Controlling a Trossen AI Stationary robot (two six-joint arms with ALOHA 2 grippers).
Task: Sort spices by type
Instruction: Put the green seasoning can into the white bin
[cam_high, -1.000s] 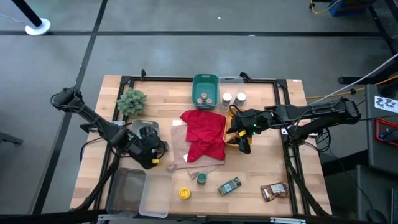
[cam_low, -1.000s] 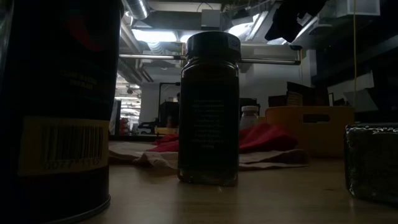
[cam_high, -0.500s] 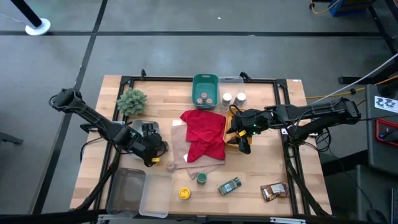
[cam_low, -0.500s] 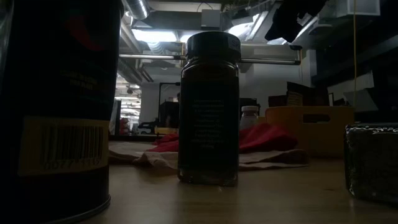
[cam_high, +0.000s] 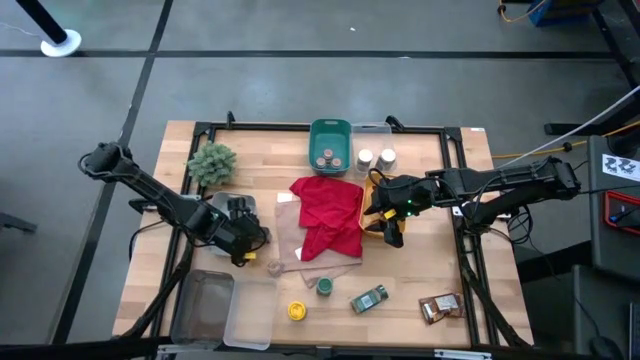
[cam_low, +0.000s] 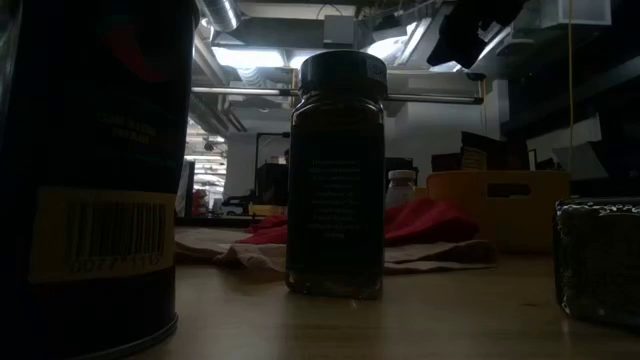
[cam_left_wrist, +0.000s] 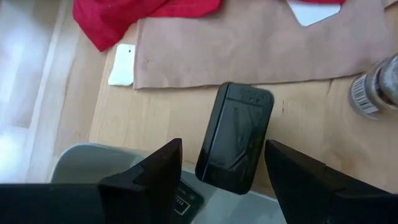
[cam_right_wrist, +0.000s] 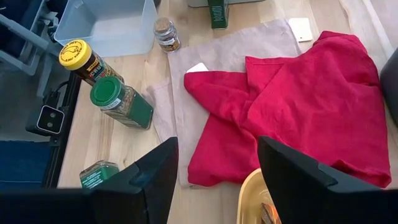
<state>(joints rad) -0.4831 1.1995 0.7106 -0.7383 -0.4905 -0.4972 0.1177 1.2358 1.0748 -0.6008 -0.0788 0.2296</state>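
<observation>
Your left gripper (cam_left_wrist: 217, 177) hovers with fingers half open and empty over a dark grey tin (cam_left_wrist: 235, 138) lying beside the tan cloth (cam_left_wrist: 249, 43), while your right gripper (cam_right_wrist: 214, 171), also half open and empty, hangs by the red cloth (cam_right_wrist: 298, 106).

In the low view, the big dark tin (cam_low: 95, 170) is cut off at the left and top edges, and the labels on it and on the jar (cam_low: 336, 175) beside it are too dark to read. The jar lying on its side is cut by the right edge. In the high view, the contents of the green bin (cam_high: 330, 146) behind the red cloth (cam_high: 328, 214) are three small jars.
</observation>
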